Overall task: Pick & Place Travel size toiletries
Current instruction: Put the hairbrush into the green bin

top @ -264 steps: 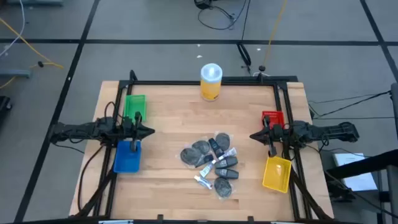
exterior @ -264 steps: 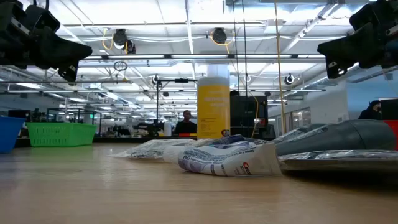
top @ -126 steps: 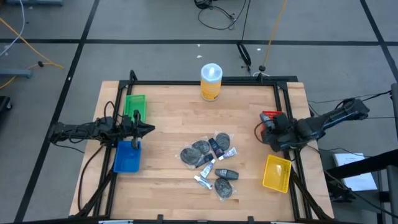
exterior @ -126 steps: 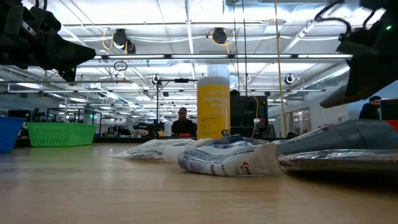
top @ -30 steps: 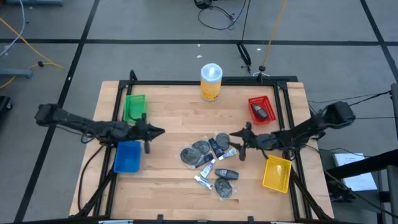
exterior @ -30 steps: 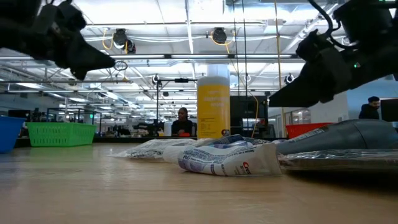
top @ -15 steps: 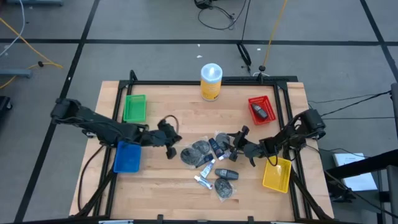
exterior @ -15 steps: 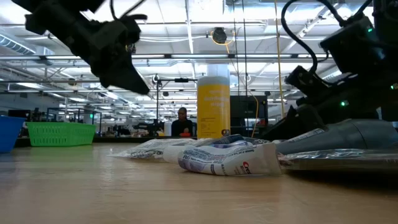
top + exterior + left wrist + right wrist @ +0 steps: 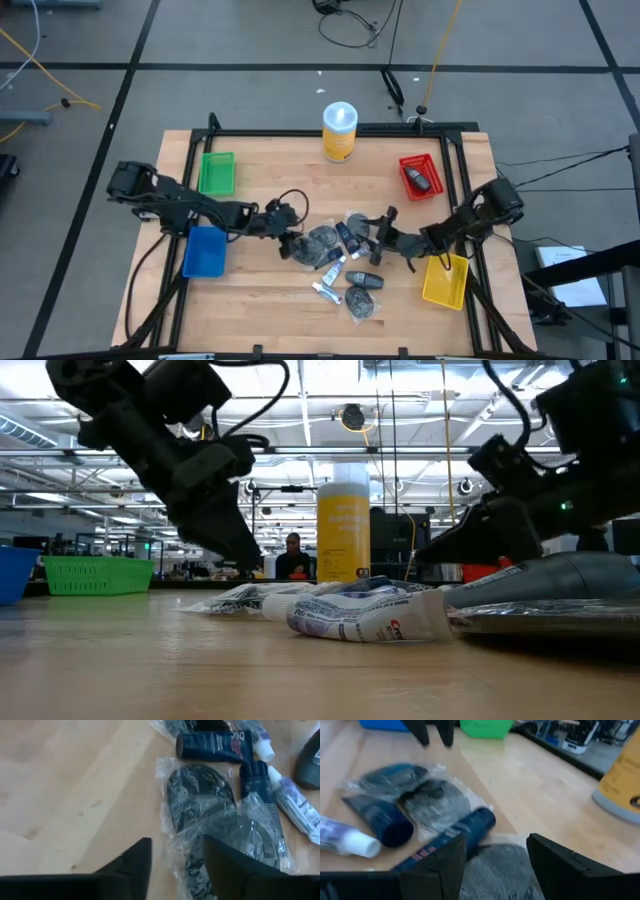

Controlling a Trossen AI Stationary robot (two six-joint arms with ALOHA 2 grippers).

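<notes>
Both arms are down at the toiletries pile (image 9: 338, 262), mid counter (image 9: 270, 290).

Left claw (image 9: 289, 243) sits at the pile's left edge, low over the counter. Its fingers are apart w/ nothing between them; in the left wrist view the plastic-wrapped dark round packets (image 9: 210, 815) lie just ahead, one finger over the wrap edge. Can't tell if it's touching.

Right claw (image 9: 378, 236) is at the pile's right side, next to the far round packet (image 9: 357, 222). Fingers are spread and empty. In the right wrist view a grey round packet (image 9: 497, 865) sits between the fingers, w/ a dark blue tube (image 9: 452, 837) and more wrapped packets (image 9: 410, 787) beyond. No grip on anything.

Rest of the pile: small black bottle (image 9: 365, 280), white/silver tube (image 9: 325, 291), another round packet (image 9: 359, 305) at the near end. All on the counter, bunched and overlapping.

Bins: green bin (image 9: 217, 173) and blue bin (image 9: 204, 251) on the left side, red bin (image 9: 420, 177) far right w/ one dark item (image 9: 421, 180) in it, yellow bin (image 9: 443, 278) near right. Yellow canister (image 9: 339, 131) w/ white lid stands at the far edge, well apart from the pile.

Low view: both arms come down on either side of the pile, a person in the room behind.
</notes>
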